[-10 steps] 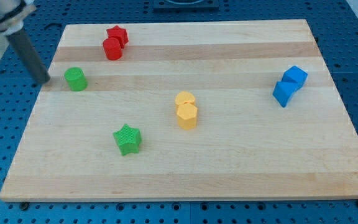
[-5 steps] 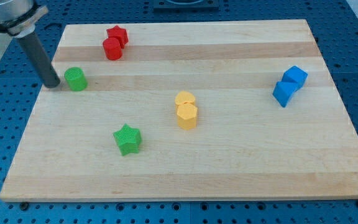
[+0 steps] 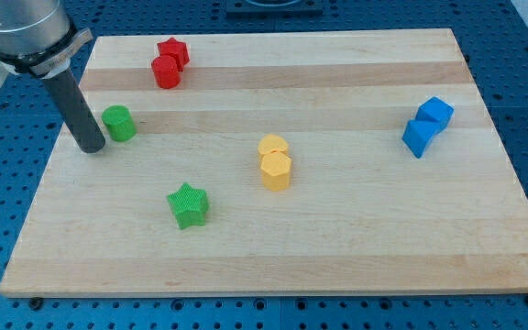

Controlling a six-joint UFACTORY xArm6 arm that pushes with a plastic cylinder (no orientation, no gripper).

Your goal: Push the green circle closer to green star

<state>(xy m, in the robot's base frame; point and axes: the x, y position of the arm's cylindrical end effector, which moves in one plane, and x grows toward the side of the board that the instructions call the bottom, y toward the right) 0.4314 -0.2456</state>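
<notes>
Nearest the bottom of the frame, left of centre on the pale wooden counter (image 3: 356,247), sits the green star (image 3: 188,204). Slightly higher and near the middle are two yellow blocks touching each other: a yellow hexagonal block (image 3: 276,170) in front and a yellow rounded block (image 3: 272,146), whose exact shape is unclear, just behind it. Over at the right side, two blue blocks also touch: a blue triangle lower and a blue cube (image 3: 418,137) just above and to its right. At the left side, the green circle (image 3: 118,123) stands well apart from the green star, up and to the left of it. My tip (image 3: 92,147), the bottom end of a dark rod that carries no pincer, rests on the counter just beside the green circle, on its lower left, seemingly touching it. Farthest away, in the upper left of the frame, a red cylinder (image 3: 165,71) touches a red star (image 3: 173,51) behind it.
</notes>
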